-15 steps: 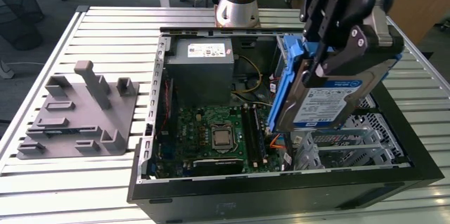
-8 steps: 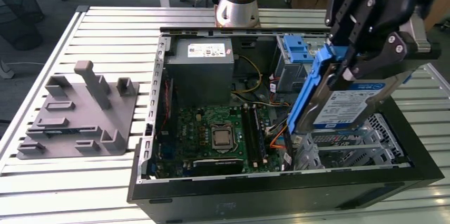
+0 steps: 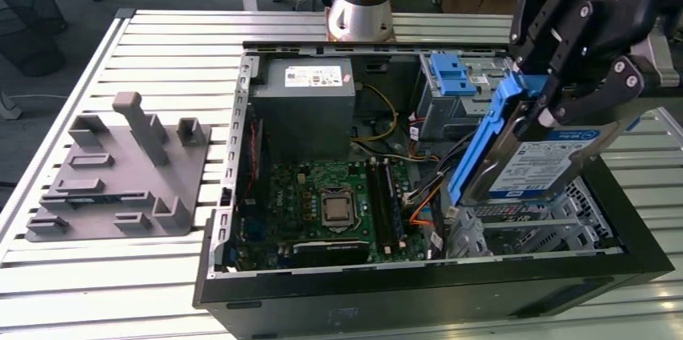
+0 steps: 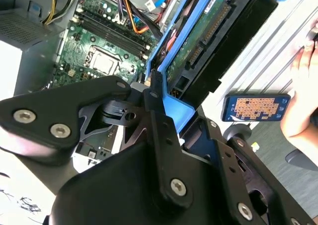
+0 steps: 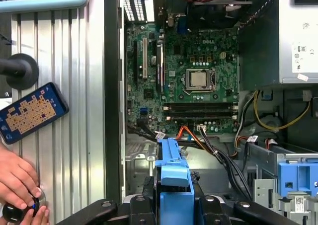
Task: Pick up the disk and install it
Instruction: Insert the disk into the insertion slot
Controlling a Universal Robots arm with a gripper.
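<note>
The disk (image 3: 530, 170), a silver drive with a white-and-blue label in a bright blue carrier frame, hangs tilted on edge above the open computer case (image 3: 427, 292), at the exterior view's right. It sits over the metal drive cage (image 3: 539, 224). My black gripper (image 3: 557, 110) is shut on the disk's upper end, its fingers pressing on both flat sides. The blue carrier (image 5: 174, 178) shows between the fingers in the first wrist view, and the disk's connector side (image 4: 201, 41) shows in the second wrist view.
Inside the case lie the green motherboard (image 3: 331, 200), the grey power-supply box (image 3: 309, 88), loose cables (image 3: 421, 188) and a blue latch (image 3: 449, 73). A grey plastic fixture (image 3: 117, 172) stands on the slatted table (image 3: 160, 36). A person's hand (image 5: 17, 185) and a phone (image 5: 32, 111) are beside the case.
</note>
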